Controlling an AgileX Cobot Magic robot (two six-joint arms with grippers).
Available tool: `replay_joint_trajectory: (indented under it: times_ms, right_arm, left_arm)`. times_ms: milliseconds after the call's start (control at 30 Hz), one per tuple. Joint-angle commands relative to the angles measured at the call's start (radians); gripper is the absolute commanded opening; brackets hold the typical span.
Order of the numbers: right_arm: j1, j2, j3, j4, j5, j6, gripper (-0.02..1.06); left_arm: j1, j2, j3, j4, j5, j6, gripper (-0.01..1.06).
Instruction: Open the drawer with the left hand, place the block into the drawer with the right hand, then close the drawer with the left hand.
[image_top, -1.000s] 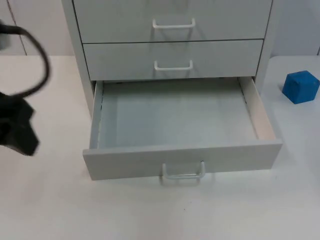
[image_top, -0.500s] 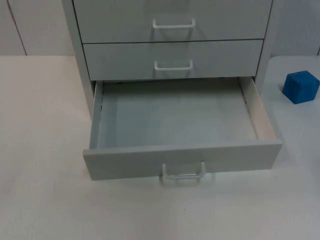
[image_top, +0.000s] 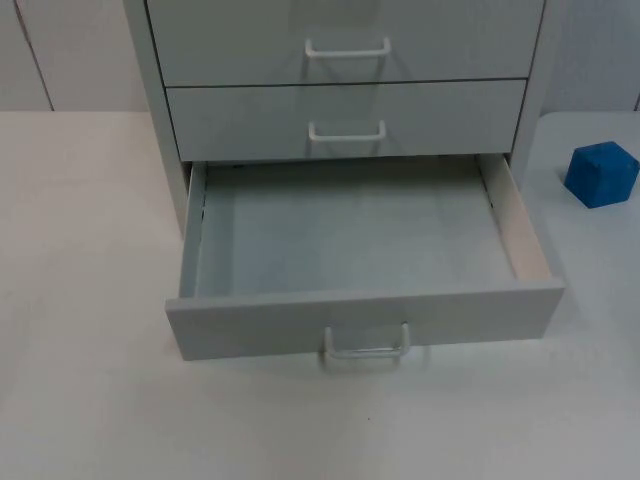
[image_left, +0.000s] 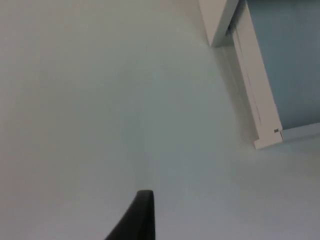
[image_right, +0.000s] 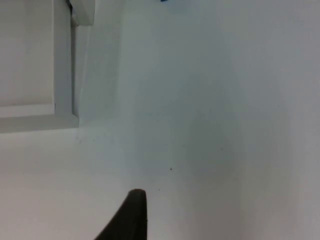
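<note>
Blue block (image_top: 601, 173) on table — right of open drawer (image_top: 360, 320).

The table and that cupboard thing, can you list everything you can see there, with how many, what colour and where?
light grey three-drawer cabinet: one, light grey, at the back middle of the table against the wall.
open bottom drawer: one, light grey, pulled out toward the front, nothing inside.
closed upper drawers: two, light grey, stacked above the open one.
white bar handles: three, white, one on each drawer front.
blue cube block: one, blue, on the table to the right of the cabinet.
white table top: one, white, under everything.
grey partition wall: one, grey, behind the table.
left claw: one, black, above bare table beside the drawer's left corner.
right claw: one, black, above bare table beside the drawer's right corner.
</note>
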Motion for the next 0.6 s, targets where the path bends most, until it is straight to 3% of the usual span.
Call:
replay_joint_trajectory:
  times_ms: [0,567]
  right_arm:
    - [-0.001,-0.002,-0.011,0.002,-0.009,-0.009,1.04]
    - [-0.001,0.000,-0.011,-0.002,0.002,-0.026,1.04]
  left_arm:
    - [0.005,-0.045,0.002,0.006,0.029,-0.013,1.05]
    - [0.005,-0.151,0.002,0.009,0.055,-0.016,1.05]
